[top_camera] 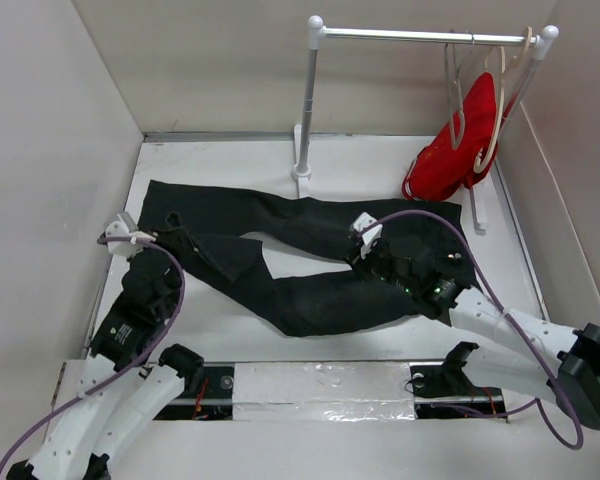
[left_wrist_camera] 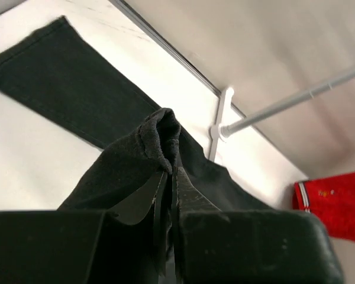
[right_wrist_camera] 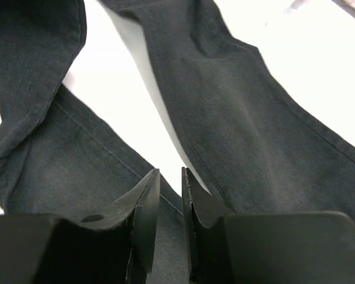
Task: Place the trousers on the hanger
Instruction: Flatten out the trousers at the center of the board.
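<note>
Black cloth sits bunched between the fingers of my left claw (left_wrist_camera: 168, 174), which is clamped on a raised fold of the trousers (top_camera: 310, 300) at the near-left of the table (top_camera: 380, 175). My right claw (right_wrist_camera: 167, 177) hangs low over the other end of the garment, its jaws a narrow slit apart with nothing pinched between them. One leg lies to either side below it, with a strip of bare table between.

From there the trousers spread across the table, their long axis running left to right. The leg ends lie out toward my left arm and the wider part is under my right.

Beyond them, well apart at the far right, the hanger (top_camera: 452, 90) dangles from the rail (top_camera: 420, 36), just beside the red garment (top_camera: 450, 150). So the cloth must travel away and rightward, and I judge my right arm the nearer one.
</note>
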`<state>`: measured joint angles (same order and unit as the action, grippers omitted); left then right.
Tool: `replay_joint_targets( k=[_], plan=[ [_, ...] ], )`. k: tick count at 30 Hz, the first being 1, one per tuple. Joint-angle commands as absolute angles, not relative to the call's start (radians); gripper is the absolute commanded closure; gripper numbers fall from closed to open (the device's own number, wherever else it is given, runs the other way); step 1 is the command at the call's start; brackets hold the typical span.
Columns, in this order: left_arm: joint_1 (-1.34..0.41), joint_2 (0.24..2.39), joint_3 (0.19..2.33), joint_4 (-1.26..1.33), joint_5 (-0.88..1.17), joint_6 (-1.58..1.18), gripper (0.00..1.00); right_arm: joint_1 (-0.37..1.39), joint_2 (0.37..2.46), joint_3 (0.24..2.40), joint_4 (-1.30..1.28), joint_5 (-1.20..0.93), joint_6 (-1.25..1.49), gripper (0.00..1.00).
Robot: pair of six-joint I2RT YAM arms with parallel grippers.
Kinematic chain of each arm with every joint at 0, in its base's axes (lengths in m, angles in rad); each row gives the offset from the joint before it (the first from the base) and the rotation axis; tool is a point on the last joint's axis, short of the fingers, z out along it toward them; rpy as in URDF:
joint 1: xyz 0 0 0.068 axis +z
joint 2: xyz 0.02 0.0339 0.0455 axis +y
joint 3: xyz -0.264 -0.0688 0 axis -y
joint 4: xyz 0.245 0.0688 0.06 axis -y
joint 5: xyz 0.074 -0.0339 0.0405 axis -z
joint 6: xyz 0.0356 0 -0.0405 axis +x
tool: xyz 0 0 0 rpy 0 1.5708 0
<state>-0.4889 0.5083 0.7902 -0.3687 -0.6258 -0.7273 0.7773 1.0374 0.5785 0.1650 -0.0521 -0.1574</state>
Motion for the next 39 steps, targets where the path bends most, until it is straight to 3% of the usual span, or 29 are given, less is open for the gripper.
replay_joint_targets(
  k=[1, 2, 5, 8, 9, 11, 13, 16, 17, 19, 22, 23, 26, 30, 32, 35, 37, 39],
  plan=[
    [-0.485, 0.476, 0.788, -0.447, -0.75, -0.811, 1.0, 0.779, 1.065, 0.606, 0.209, -0.112, -0.163, 0.76],
    [-0.485, 0.476, 0.792, -0.48, -0.787, -0.842, 1.0, 0.793, 1.077, 0.614, 0.204, -0.112, -0.163, 0.89],
    [-0.485, 0.457, 0.782, -0.511, -0.873, -0.914, 1.0, 0.834, 1.098, 0.618, 0.203, -0.12, -0.166, 0.99],
    [-0.485, 0.422, 0.747, -0.419, -0.897, -0.893, 0.98, 0.867, 1.12, 0.649, 0.161, -0.095, -0.179, 1.0],
    [-0.485, 0.426, 0.747, -0.401, -0.903, -0.881, 0.91, 0.867, 1.12, 0.653, 0.16, -0.091, -0.179, 0.99],
    [-0.485, 0.457, 0.762, -0.403, -0.914, -0.862, 0.66, 0.876, 1.129, 0.658, 0.16, -0.107, -0.186, 0.94],
    [-0.485, 0.521, 0.791, -0.432, -0.933, -0.873, 0.65, 0.894, 1.155, 0.685, 0.144, -0.113, -0.204, 0.88],
    [-0.485, 0.597, 0.785, -0.358, -0.881, -0.853, 0.54, 0.917, 1.198, 0.731, 0.141, -0.129, -0.213, 0.71],
    [-0.485, 0.613, 0.781, -0.333, -0.865, -0.853, 0.43, 0.917, 1.23, 0.742, 0.146, -0.136, -0.216, 0.65],
    [-0.485, 0.666, 0.753, -0.272, -0.839, -0.853, 0.37, 0.928, 1.255, 0.764, 0.134, -0.155, -0.232, 0.61],
    [-0.476, 0.738, 0.727, -0.297, -0.783, -0.893, 0.44, 0.928, 1.261, 0.773, 0.126, -0.149, -0.233, 0.65],
    [-0.476, 0.75, 0.716, -0.304, -0.766, -0.902, 0.45, 0.928, 1.259, 0.769, 0.129, -0.146, -0.236, 0.84],
    [-0.447, 0.752, 0.618, -0.296, -0.721, -0.939, 0.44, 0.928, 1.246, 0.764, 0.121, -0.101, -0.242, 1.0],
    [-0.403, 0.762, 0.503, -0.194, -0.512, -0.92, 0.46, 0.928, 1.235, 0.744, 0.137, -0.052, -0.215, 1.0],
    [-0.425, 0.791, 0.477, -0.131, -0.428, -0.902, 0.65, 0.916, 1.198, 0.724, 0.126, 0.012, -0.198, 1.0],
    [-0.539, 0.844, 0.469, -0.165, -0.397, -0.952, 0.78, 0.835, 1.126, 0.666, 0.129, 0.014, -0.144, 1.0],
    [-0.612, 0.845, 0.476, -0.239, -0.449, -1.043, 0.78, 0.783, 1.098, 0.637, 0.164, -0.044, -0.135, 1.0],
    [-0.719, 0.815, 0.492, -0.354, -0.527, -1.16, 0.7, 0.762, 1.077, 0.612, 0.176, -0.072, -0.135, 1.0]
  ],
)
